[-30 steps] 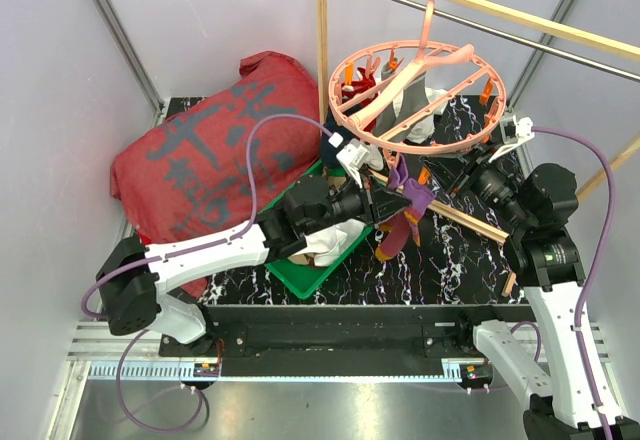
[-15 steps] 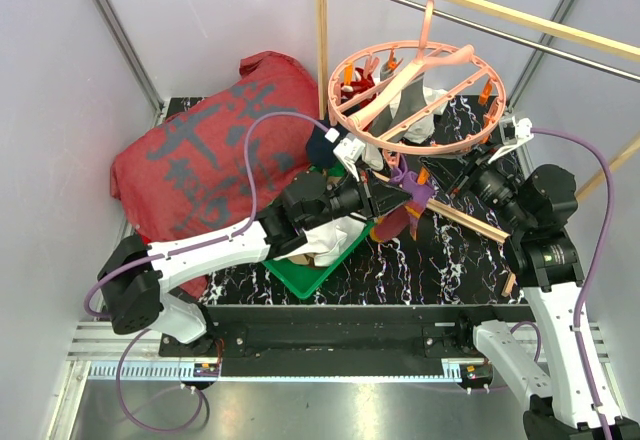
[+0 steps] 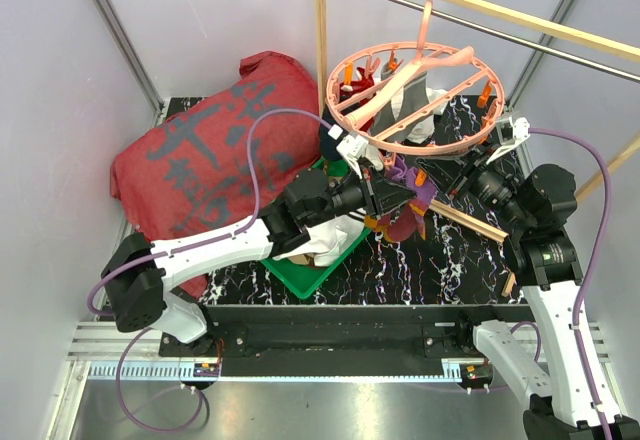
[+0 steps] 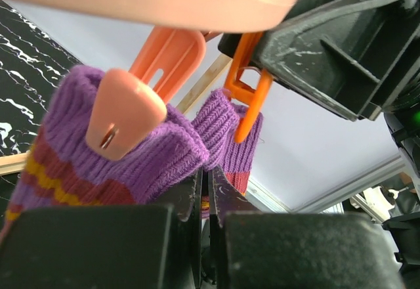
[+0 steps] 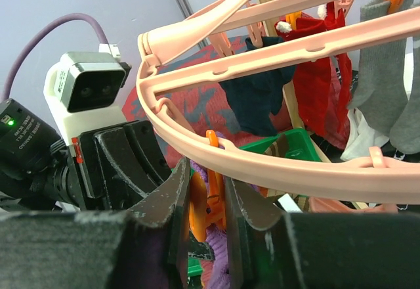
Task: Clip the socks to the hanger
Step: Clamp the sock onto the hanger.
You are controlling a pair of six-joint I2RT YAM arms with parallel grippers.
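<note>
the left gripper (image 3: 386, 198) sits just under the near rim of the hanger (image 3: 450, 148), its jaws pressed together on the folded cuff of a purple sock (image 3: 408, 210). the left wrist view shows the pinch up close: the cuff bulges out above the two dark fingers, and the sock's body hangs off to the left of them. the knit is thick and ribbed, purple at the top with yellow-orange and dull red bands lower down.

two clips dangle from the hanger's rim against that cuff. a rounded salmon clip (image 4: 125, 115) rests on the sock's left fold. a thinner, brighter orange clip (image 4: 246, 98) touches the right fold.

the right gripper (image 5: 207, 197) reaches in under the same rim from the other side, its jaws narrowed onto the orange clip and squeezing it between the matte grey pads.

only the right wrist view shows the hanger's flat smooth plastic spokes from below, with other socks already hung beyond: a navy sock (image 5: 252, 95), a red sock (image 5: 325, 66) and a grey sock (image 5: 387, 72). the top view shows the green tray (image 3: 300, 265) and red cloth (image 3: 210, 150) left of the hanger, on the black marbled table (image 3: 440, 250).
</note>
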